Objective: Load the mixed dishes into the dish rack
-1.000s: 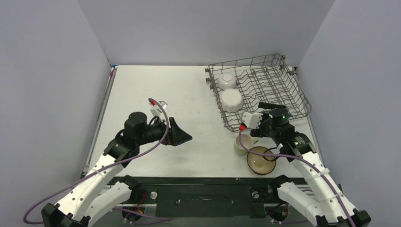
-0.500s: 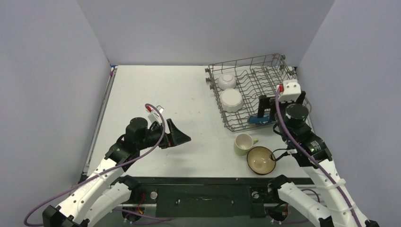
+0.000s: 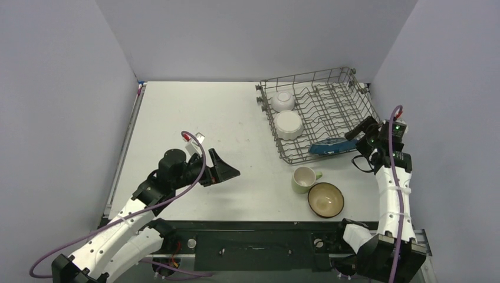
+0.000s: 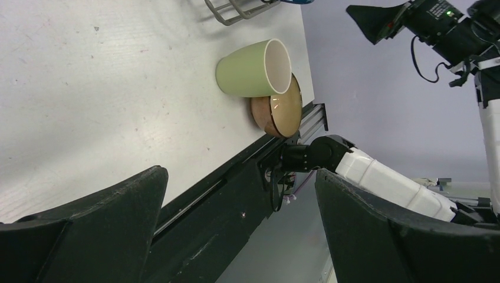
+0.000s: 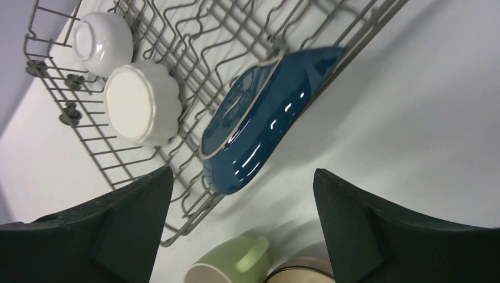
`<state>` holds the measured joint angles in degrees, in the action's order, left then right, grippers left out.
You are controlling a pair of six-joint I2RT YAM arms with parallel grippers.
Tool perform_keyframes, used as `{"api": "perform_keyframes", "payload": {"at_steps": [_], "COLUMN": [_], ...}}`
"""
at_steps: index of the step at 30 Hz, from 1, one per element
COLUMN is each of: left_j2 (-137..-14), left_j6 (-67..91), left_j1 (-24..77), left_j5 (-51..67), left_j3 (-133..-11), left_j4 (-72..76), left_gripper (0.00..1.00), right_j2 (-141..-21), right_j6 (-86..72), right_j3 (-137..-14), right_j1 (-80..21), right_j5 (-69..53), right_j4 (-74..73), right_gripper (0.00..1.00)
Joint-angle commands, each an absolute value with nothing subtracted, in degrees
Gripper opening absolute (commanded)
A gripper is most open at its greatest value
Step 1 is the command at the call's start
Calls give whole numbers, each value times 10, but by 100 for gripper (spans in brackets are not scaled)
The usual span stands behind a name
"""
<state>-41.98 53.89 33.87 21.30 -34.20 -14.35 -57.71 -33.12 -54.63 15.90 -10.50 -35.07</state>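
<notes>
On the table (image 3: 194, 112) just in front of the dish rack (image 3: 306, 76), the brown bowl (image 3: 325, 198) touches the upright pale green mug (image 3: 303, 179), both nearer the right gripper (image 3: 358, 144), spread and empty by the rack's corner, than the likewise spread left gripper (image 3: 227, 165)

We saw two white-shelled limbs with black joints: a purple cable (image 3: 204, 158) looped along the left arm (image 3: 127, 219), another trailed down the right arm (image 3: 389, 188), a green light (image 4: 446, 12) glowed at its wrist, and each ended in broad black fingers (image 4: 94, 230).
</notes>
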Motion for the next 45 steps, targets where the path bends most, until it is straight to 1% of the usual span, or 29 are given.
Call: {"api": "perform_keyframes", "payload": {"at_steps": [1, 3, 4, 11, 14, 24, 31, 36, 39, 45], "left_j2": [-419, -420, -420, -427, -429, -431, -432, -437, -437, -441], "left_j6": [542, 538, 537, 519, 513, 490, 480, 480, 480, 483], "left_j1": [343, 344, 344, 345, 345, 344, 344, 344, 343, 344], "left_j5": [211, 213, 213, 221, 223, 227, 226, 229, 229, 230], "left_j3": [-344, -348, -349, -362, -367, -385, -390, -386, -386, -384], "left_j4": [-105, -103, -103, -104, -103, -125, -133, -130, -129, -125], "left_gripper": [96, 97, 97, 96, 96, 96, 96, 96, 96, 96], "right_j2": [-603, -621, -629, -652, -677, -705, -726, -771, -796, -798], "right_j6": [-426, -453, -469, -527, -535, -608, -620, -619, -619, -613], "right_j3": [-513, -492, -487, -459, -467, -478, -525, -563, -585, -589], "right_j1": [209, 226, 230, 228, 211, 159, 156, 147, 138, 134], "right_j5": [-237, -267, -279, -283, -268, -232, -213, -222, -227, -219], "right_j4": [-310, -289, -274, -208, -196, -133, -119, -114, -113, -119], "right_gripper": [74, 69, 69, 69, 69, 68, 67, 62, 62, 62]}}
